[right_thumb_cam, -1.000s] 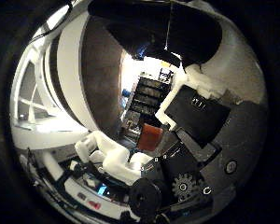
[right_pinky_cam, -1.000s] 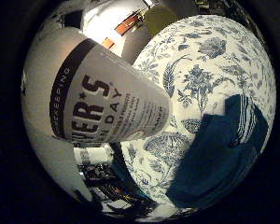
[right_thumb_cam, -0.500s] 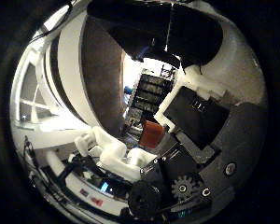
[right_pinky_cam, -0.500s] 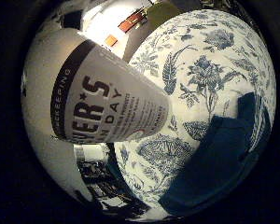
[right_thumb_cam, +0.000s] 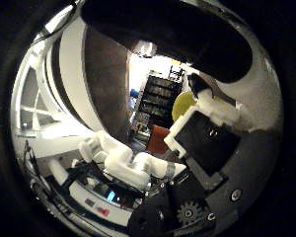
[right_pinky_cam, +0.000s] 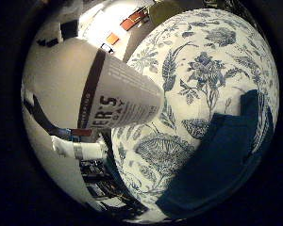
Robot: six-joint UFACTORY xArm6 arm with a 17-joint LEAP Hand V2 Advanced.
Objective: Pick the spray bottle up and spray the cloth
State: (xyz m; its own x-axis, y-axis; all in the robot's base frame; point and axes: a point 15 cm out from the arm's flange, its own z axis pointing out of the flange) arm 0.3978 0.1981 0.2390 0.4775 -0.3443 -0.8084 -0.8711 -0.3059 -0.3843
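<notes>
A white spray bottle point(right_pinky_cam: 85, 99) with a dark brown band and printed label fills the left part of the little-finger-side palm view, very close to the palm, its body tilted and lifted above the surface behind it. To its right spreads a worktop point(right_pinky_cam: 203, 61) covered in a white fabric with a blue floral print. Further right, on that printed fabric, lies a dark blue cloth point(right_pinky_cam: 221, 165), apart from the bottle. In the thumb-side palm view, white and brown surfaces of the room curve along the left. To the right of them, the white and black parts of the robot hand point(right_thumb_cam: 197, 143) curl in around the bottle, so the robot hand is grasping the spray bottle. Between these surfaces and the fingers a gap opens onto a bright room with dark shelving point(right_thumb_cam: 158, 101) far off, and a round yellow object point(right_thumb_cam: 182, 104) beside it.
</notes>
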